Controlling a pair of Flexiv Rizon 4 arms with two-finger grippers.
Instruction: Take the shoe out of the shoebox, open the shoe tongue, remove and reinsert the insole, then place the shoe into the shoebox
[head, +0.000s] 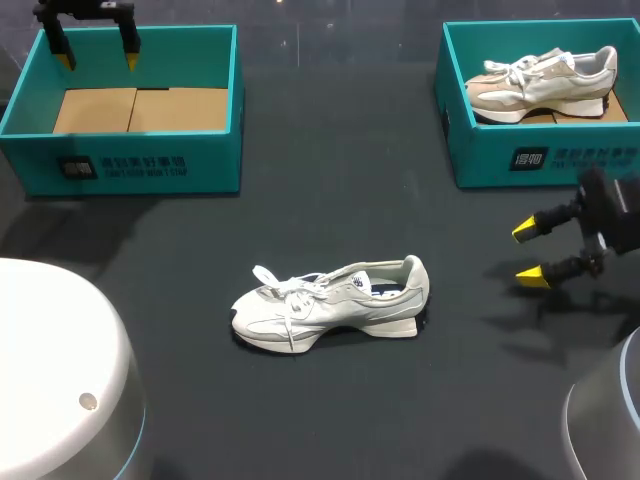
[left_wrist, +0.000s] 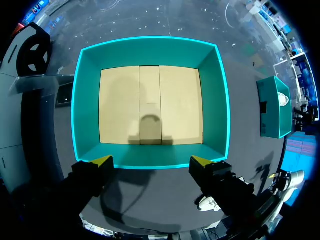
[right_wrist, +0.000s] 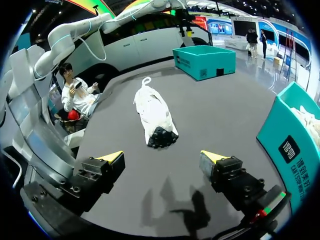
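A white sneaker (head: 330, 305) lies on its sole in the middle of the dark table, toe to the left, laces loose. In the right wrist view the same sneaker (right_wrist: 152, 112) is ahead of my right gripper (right_wrist: 161, 157), heel nearest, well clear of the open fingers. My right gripper (head: 527, 254) is to the right of the shoe. My left gripper (head: 98, 60) hovers open over the back of the left teal shoebox (head: 140, 165). From the left wrist view that shoebox (left_wrist: 150, 50) holds only a cardboard floor beneath the left gripper (left_wrist: 151, 162).
A second teal shoebox (head: 560, 160) at the back right holds a beige and white sneaker (head: 545, 85). White rounded robot bases sit at the front left (head: 50, 370) and the front right corner (head: 605, 420).
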